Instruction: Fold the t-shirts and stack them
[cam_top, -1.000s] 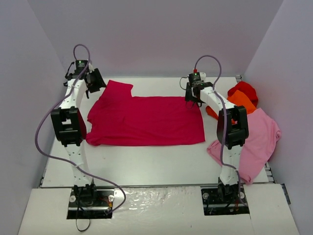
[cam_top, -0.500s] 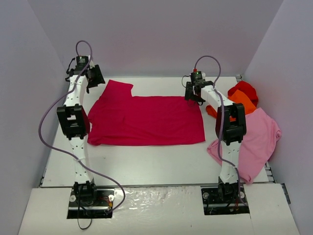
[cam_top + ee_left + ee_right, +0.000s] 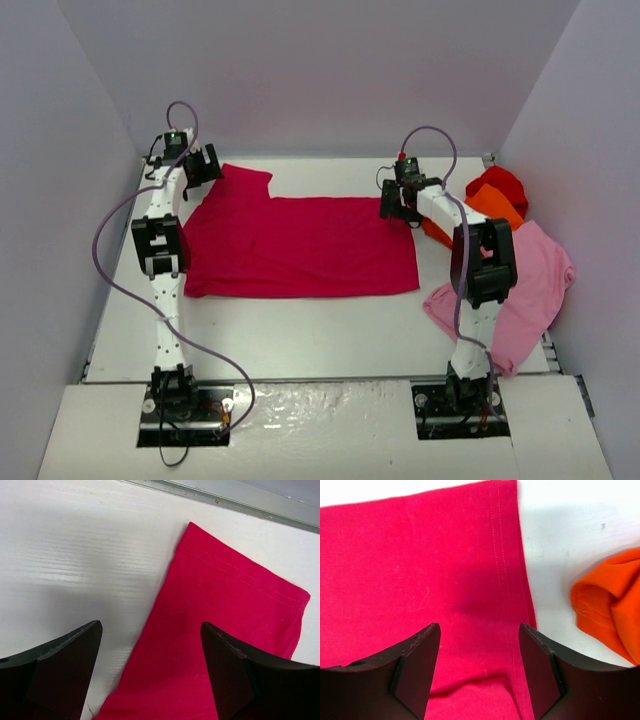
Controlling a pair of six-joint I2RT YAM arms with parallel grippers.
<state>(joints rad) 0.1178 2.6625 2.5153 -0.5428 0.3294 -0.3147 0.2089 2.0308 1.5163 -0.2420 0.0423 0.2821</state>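
The crimson t-shirt (image 3: 300, 245) lies spread flat mid-tabletop (image 3: 300, 330); it looks light and limp, likely to sag and wrinkle when lifted. The left pincer (image 3: 150, 625) hovers released over its sleeve (image 3: 235, 595), and the right pincer (image 3: 479, 626) hovers released over the stitched hem (image 3: 502, 555). Those doubled edges probably offer the firmest hold.

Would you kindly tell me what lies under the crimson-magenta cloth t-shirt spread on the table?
The crimson-magenta cloth t-shirt lies flat on the white table, which shows along its edges. Whatever is directly beneath the cloth is covered and cannot be seen.
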